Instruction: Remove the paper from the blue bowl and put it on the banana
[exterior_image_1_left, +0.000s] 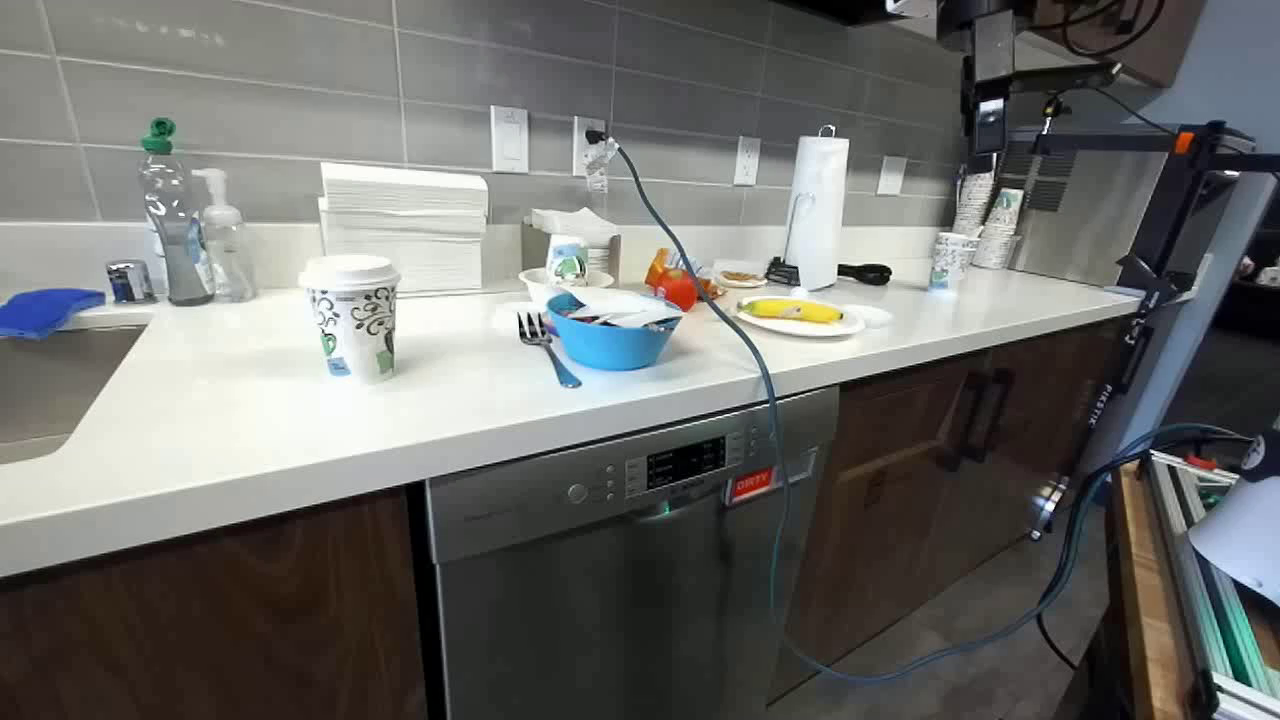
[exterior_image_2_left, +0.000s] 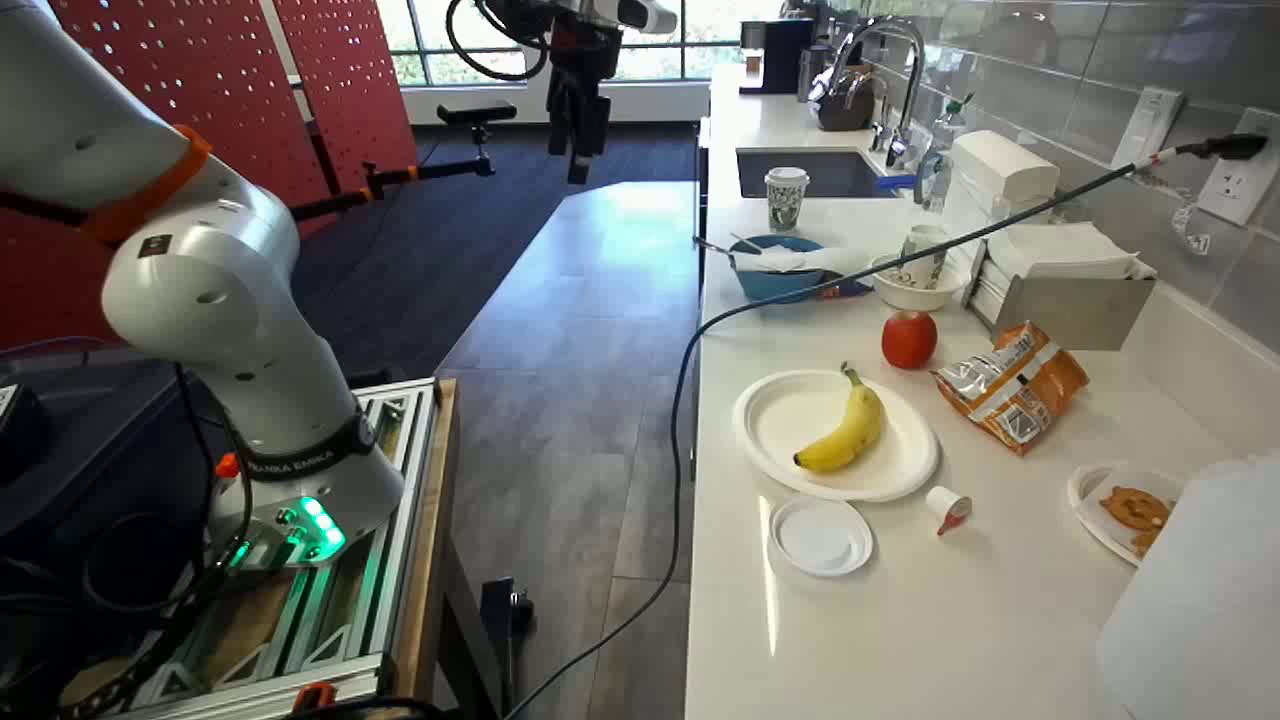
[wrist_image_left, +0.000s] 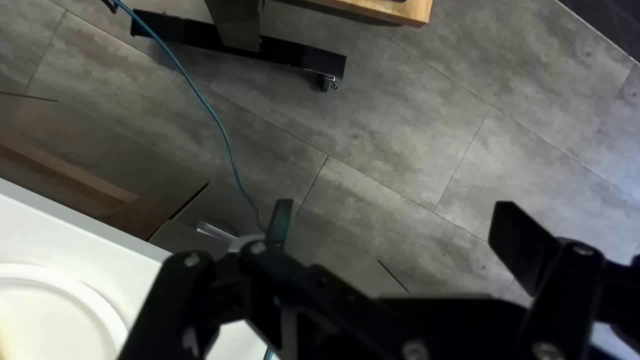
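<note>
The blue bowl (exterior_image_1_left: 612, 347) stands on the counter in both exterior views (exterior_image_2_left: 768, 287). Whitish crumpled paper (exterior_image_1_left: 632, 317) lies in its top and reaches over the rim (exterior_image_2_left: 785, 259); its exact outline among other packets is unclear. The yellow banana (exterior_image_2_left: 850, 430) lies on a white plate (exterior_image_2_left: 905, 472), also visible in an exterior view (exterior_image_1_left: 795, 311). In the wrist view only the plate (wrist_image_left: 82, 300) shows at lower left, with a faint yellow edge. My gripper (wrist_image_left: 392, 212) is open and empty, high above the floor beside the counter; it shows in both exterior views (exterior_image_2_left: 580, 160) (exterior_image_1_left: 985, 140).
A blue cord (exterior_image_2_left: 690, 370) runs from the wall outlet across the counter and down to the floor. A fork (exterior_image_1_left: 550, 350) lies beside the bowl. A red fruit (exterior_image_2_left: 909, 339), orange bag (exterior_image_2_left: 1015, 385), lidded cup (exterior_image_1_left: 352, 320), white bowl (exterior_image_2_left: 915, 290) and paper-towel roll (exterior_image_1_left: 818, 210) stand around.
</note>
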